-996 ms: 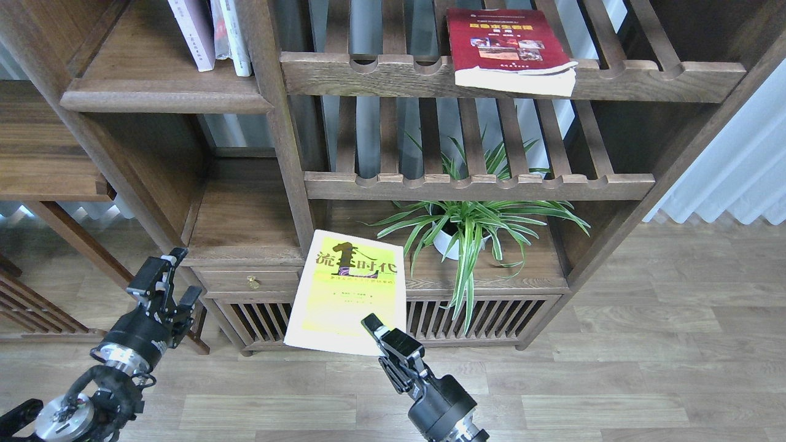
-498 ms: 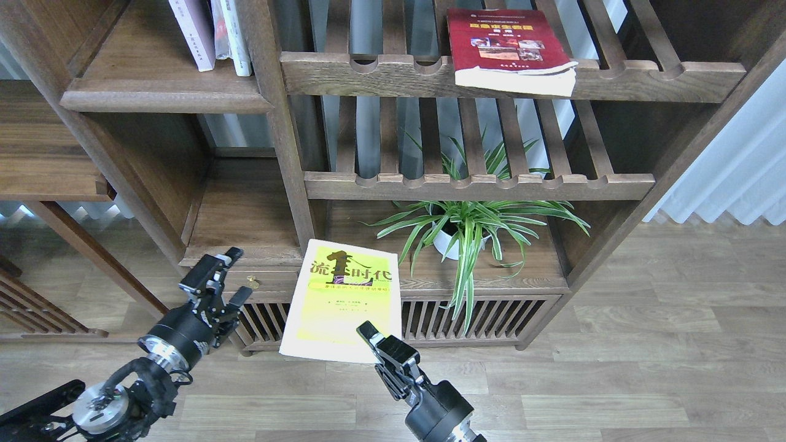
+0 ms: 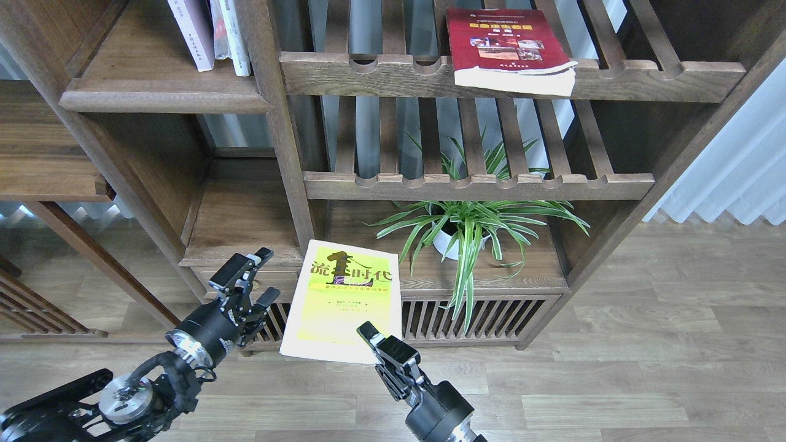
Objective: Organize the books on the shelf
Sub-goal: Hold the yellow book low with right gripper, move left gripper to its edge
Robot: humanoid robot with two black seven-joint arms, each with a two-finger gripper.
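My right gripper (image 3: 370, 336) is shut on the lower right corner of the yellow-green book (image 3: 341, 298), holding it face up in front of the cabinet. To the book's left, my left gripper (image 3: 261, 279) stands open with nothing between its fingers, a short gap from the book's edge. The dark red book (image 3: 503, 46) lies flat on the top slatted rack, overhanging its front rail. A pale lavender book (image 3: 191, 31) stands upright on the solid shelf (image 3: 153, 92) at top left, with white books beside it.
A potted spider plant (image 3: 466, 227) stands on the low cabinet top, right of the held book. A thick upright post (image 3: 279, 123) divides the solid shelf from the slatted racks (image 3: 479, 184). A small drawer with a brass knob sits behind my left gripper. Wooden floor lies below.
My left arm has swung right and up toward the held book's left edge. The yellow-green book has shifted slightly left and down with my right gripper.
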